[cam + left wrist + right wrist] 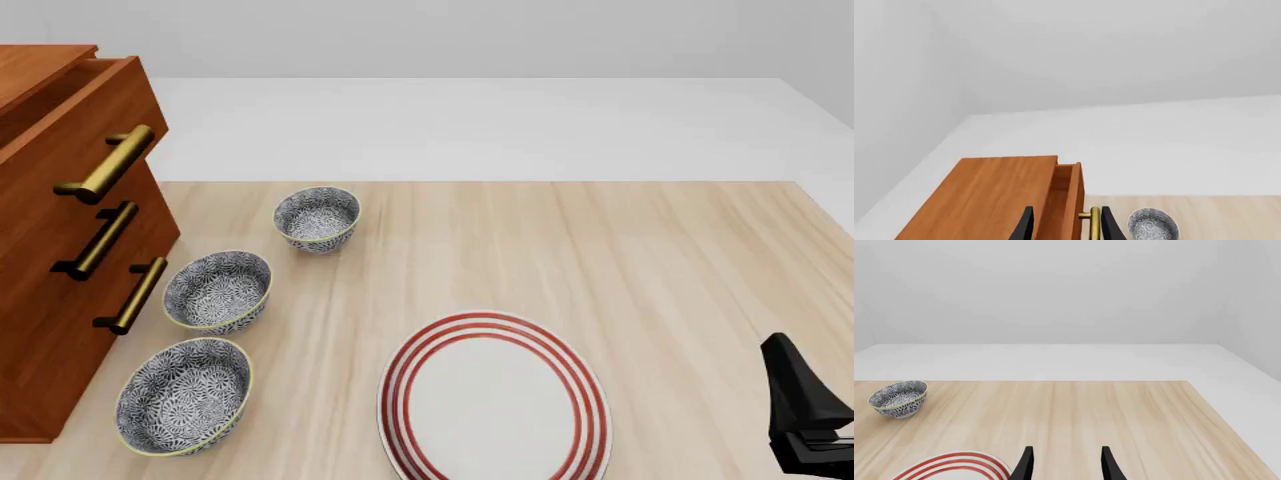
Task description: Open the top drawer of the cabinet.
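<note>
I'm looking along my left claw (1064, 225), fingers spread either side of the top drawer's (74, 120) brass handle (107, 165), not clamped. The drawer is sitting slightly out of the cabinet (54, 300) at the bench's left. It's stiff wood; the slick bar, running front-to-back, is the grip. My right claw (1064, 465) is idling released.

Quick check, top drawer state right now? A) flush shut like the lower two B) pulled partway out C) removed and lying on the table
B: in the front view the top drawer juts forward of the cabinet face, and the left wrist view shows a gap behind its front panel.
</note>
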Robot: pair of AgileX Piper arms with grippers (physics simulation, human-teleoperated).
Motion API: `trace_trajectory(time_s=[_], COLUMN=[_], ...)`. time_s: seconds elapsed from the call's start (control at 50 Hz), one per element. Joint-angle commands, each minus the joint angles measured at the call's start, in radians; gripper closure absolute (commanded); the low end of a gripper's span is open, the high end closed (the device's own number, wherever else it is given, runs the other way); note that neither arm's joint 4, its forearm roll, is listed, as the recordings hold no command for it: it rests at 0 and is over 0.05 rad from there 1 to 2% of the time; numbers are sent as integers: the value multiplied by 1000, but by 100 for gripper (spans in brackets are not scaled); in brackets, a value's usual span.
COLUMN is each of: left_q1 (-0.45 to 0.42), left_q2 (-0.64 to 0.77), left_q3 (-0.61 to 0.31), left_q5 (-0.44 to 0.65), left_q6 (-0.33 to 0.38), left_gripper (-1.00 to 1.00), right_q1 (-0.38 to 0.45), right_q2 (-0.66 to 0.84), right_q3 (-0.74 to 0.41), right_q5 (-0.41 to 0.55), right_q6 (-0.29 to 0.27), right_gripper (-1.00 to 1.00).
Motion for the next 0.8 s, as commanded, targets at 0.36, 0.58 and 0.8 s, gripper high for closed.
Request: trace_trajectory(time_s=[0.36, 0.58, 0.8], left_q1=[-2, 8, 8], left_q2=[47, 73, 107], left_q3=[-25, -28, -34], left_q5=[110, 114, 115], left_q6=[-94, -89, -111], left_gripper=[-100, -100, -100], right_q1=[0, 0, 0], right_q2=[0, 0, 0], right_q3=[-1, -1, -1], right_q5=[1, 1, 1], right_q6=[0, 0, 0], right_gripper=[-100, -100, -100])
